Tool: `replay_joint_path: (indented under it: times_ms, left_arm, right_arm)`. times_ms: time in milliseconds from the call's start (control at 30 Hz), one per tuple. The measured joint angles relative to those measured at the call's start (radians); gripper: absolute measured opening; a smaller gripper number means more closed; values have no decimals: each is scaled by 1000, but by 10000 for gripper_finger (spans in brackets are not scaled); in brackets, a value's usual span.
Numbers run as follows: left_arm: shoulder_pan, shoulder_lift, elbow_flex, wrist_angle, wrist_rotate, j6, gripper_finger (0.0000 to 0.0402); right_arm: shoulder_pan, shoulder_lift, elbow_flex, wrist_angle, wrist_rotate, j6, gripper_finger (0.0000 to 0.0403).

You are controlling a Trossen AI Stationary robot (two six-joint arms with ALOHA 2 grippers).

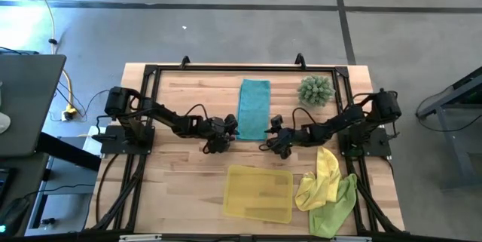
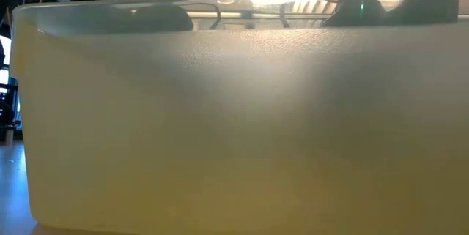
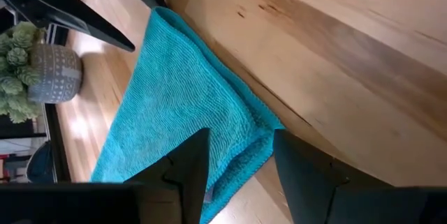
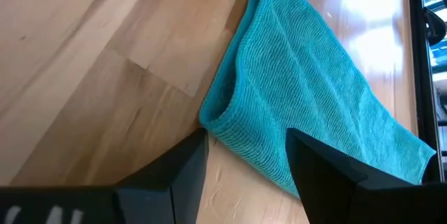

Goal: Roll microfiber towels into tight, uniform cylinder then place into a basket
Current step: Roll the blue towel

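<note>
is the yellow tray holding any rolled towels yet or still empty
Empty: the high view shows nothing inside the yellow tray; the teal towel lies spread out flat on the table.

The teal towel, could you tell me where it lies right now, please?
In the high view the teal towel lies flat at the table's far middle, left of the spiky plant, with both tools at its near end.

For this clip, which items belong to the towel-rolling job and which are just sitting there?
Job: teal towel, yellow towel, lime green towel, yellow basket, left gripper, right gripper.
Bystanders: spiky potted plant.
</note>
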Motion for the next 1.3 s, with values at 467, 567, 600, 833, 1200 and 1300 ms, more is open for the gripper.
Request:
replay_joint_path:
  times_ms: [467,567,600,833,1200,1300]
  left_arm:
    - [1,0,11,-95,-65,-70,147]
    - [2,0,11,-110,-51,-102,147]
    - [2,0,11,-117,-53,-115,147]
    - [-32,2,63,-207,-151,-281,147]
    - [-39,31,147,-342,-134,-256,147]
    - [-42,64,150,-291,-142,-159,147]
  right_arm:
    - [-6,0,-1,2,-7,10,190]
    - [-7,1,-1,4,-7,30,190]
    - [-7,1,-2,6,-7,33,190]
    - [-7,2,-2,14,-7,37,190]
    - [-7,2,-3,15,-6,88,190]
    - [-7,2,-3,16,-7,87,190]
